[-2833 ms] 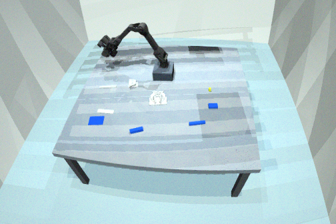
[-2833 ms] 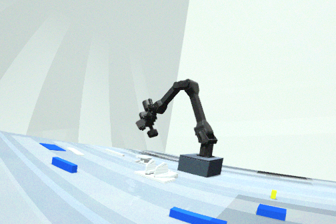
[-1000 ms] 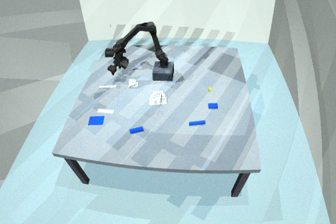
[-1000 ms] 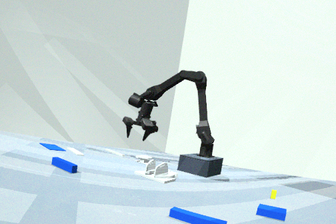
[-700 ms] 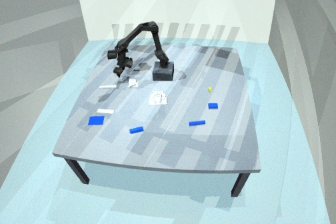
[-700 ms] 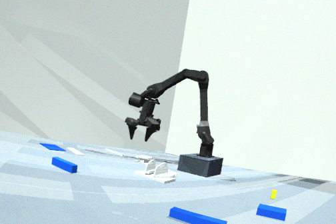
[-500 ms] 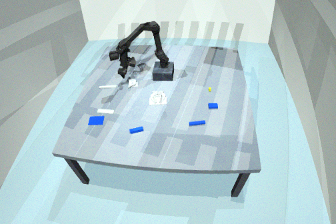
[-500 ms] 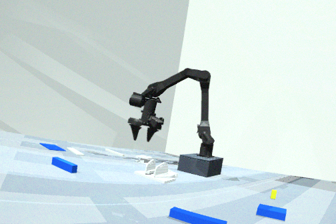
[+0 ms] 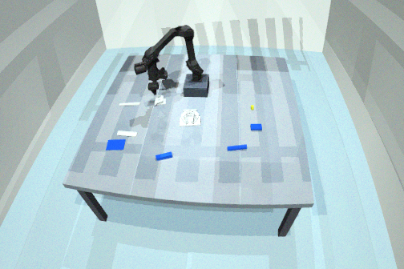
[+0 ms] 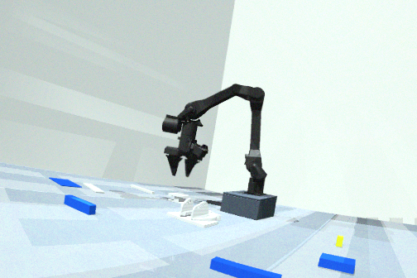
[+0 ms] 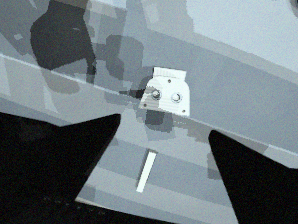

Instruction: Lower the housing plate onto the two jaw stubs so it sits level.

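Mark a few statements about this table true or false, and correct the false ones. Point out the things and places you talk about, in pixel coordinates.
1. The robot's jaws are open and hold nothing. True.
2. The small white plate [image 9: 159, 101] [image 10: 179, 197] [image 11: 166, 102] sits on the white base [image 9: 183, 122] [image 10: 203, 222]. False: it lies apart from the base, on the table [image 9: 208, 166] [image 10: 124, 230] [image 11: 225, 75].
3. Four blue pieces [image 9: 115, 145] [image 10: 64, 182] are on the table. True.
4. The yellow block [image 9: 252, 107] [image 10: 339, 241] is between the jaws. False: it is on the table.

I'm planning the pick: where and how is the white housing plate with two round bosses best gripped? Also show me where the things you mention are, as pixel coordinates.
Probably by its opposite side edges, from above: the housing plate [image 9: 160, 100] [image 10: 179, 195] [image 11: 167, 104] lies bosses-up, and those edges roughly face the open end effector's [image 9: 155, 93] [image 10: 181, 175] [image 11: 166, 125] fingers in the wrist view.
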Controlling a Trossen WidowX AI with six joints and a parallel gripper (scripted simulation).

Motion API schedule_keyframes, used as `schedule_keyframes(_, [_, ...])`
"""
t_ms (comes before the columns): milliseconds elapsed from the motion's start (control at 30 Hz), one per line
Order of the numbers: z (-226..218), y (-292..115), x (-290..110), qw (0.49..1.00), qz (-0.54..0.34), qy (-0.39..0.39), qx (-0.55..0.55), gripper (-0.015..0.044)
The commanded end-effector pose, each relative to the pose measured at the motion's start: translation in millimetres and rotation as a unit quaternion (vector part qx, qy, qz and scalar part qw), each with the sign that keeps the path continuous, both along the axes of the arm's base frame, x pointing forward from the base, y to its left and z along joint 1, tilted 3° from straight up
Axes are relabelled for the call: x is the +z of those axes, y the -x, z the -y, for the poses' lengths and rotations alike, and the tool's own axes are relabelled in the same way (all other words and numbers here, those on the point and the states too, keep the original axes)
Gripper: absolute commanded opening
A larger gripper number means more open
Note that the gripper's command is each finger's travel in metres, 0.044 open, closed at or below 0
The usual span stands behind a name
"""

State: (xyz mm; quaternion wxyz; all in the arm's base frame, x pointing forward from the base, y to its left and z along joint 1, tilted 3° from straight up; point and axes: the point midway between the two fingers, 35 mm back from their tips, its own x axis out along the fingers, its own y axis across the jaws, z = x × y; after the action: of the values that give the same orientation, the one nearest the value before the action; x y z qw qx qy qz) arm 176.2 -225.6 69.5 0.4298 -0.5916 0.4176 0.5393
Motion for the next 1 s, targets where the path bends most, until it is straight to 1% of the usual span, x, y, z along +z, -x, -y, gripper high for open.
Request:
schedule_keyframes(0, [-3,-2,-29,1.0,-0.001,-0.007,0.006,0.044])
schedule_keyframes(67, [-3,-2,-37,1.0,-0.001,-0.007,0.006,0.044])
schedule_keyframes(433, [-3,-2,-38,1.0,-0.001,-0.007,0.006,0.044])
schedule_keyframes(967, [-3,-4,-57,1.0,-0.001,-0.007,0.006,0.044])
